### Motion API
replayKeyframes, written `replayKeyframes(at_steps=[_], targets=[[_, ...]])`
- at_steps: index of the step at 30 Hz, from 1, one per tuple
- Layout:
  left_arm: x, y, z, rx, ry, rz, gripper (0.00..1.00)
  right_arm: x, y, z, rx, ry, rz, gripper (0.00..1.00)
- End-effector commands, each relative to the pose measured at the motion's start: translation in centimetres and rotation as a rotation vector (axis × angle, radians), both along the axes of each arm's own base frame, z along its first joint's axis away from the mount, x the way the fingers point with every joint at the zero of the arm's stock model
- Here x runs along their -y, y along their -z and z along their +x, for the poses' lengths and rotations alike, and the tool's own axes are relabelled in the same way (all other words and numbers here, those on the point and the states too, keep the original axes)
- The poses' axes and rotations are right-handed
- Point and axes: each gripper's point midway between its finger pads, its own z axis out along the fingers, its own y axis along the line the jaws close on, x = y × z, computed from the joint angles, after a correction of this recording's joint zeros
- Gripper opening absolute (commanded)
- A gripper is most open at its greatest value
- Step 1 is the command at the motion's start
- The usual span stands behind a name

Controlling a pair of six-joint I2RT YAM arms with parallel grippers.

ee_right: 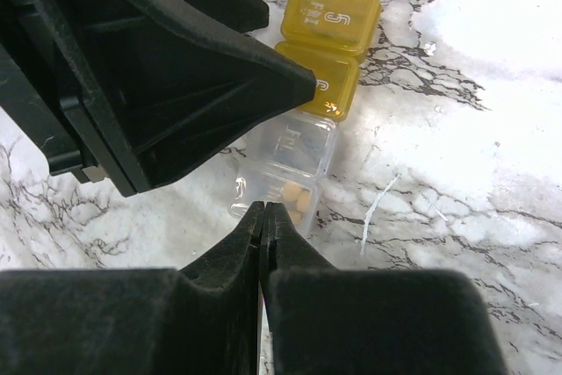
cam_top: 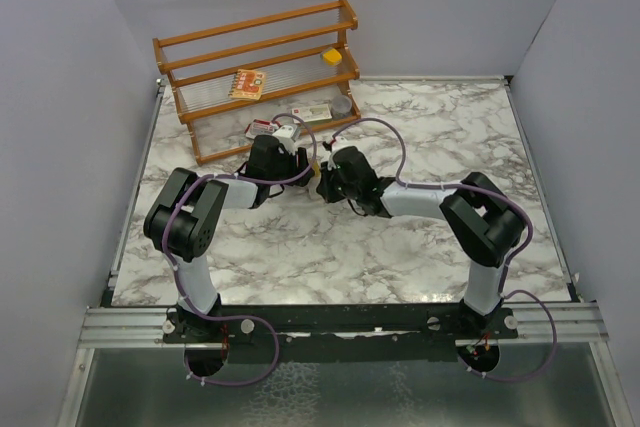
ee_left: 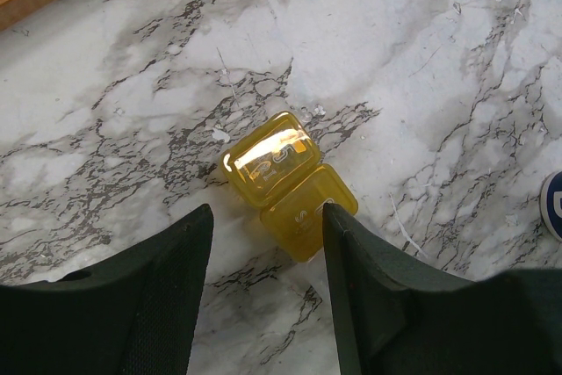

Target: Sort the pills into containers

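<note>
Bottom centre of the right wrist view, the right gripper [ee_right: 263,212] points empty, clenched jaws at the pill box [ee_right: 299,142]. The box's long axis runs up-frame, leaning right, yellow cells uppermost, where the left gripper [ee_left: 266,210] flanks it, jaws half open. Tan pills [ee_right: 296,198] lie in the lowest clear cell.

the left end effector [ee_left: 268,219] hides part of the clear box [ee_right: 294,151]; its pills [ee_right: 297,198] are too dim to count; a blue thing [ee_left: 554,205] is cut off.
</note>
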Motion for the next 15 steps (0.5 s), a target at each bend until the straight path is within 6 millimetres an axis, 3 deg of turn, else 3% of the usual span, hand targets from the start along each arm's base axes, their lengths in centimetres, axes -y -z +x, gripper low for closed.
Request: replayKeyframes(at_steps=[1, 15], targets=[[-0.4, 1.6, -0.4, -0.047, -0.015, 0.041, 0.54, -1.2, -1.6, -0.1, 0.048, -0.046, 0.015, 0.01], [-0.4, 1.4, -0.4, -0.041, -0.015, 0.038, 0.54, -2.2, -4.1, 0.3, 0.141, -0.058, 0.013, 0.01]])
